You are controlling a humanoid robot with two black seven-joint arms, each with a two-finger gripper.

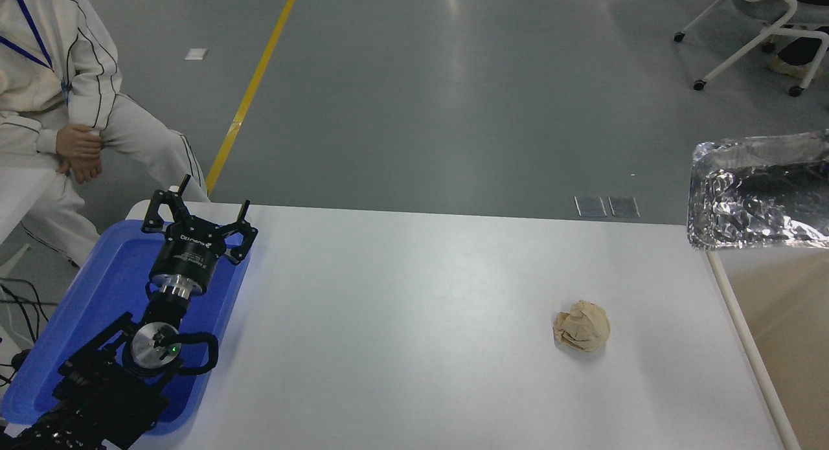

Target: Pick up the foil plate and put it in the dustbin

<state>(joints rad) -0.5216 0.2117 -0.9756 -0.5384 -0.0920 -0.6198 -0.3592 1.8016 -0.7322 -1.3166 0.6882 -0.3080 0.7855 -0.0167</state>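
Observation:
The shiny crinkled foil plate hangs in the air at the right edge of the head view, over the far end of the dustbin, whose off-white rim and beige inside run down the right side. The right gripper is out of the picture, so what holds the plate cannot be seen. My left gripper is parked open above the blue tray at the lower left.
A crumpled tan paper ball lies on the white table left of the dustbin. A flat blue tray sits under the left arm. A person sits at the far left. A wheeled chair stands at the top right.

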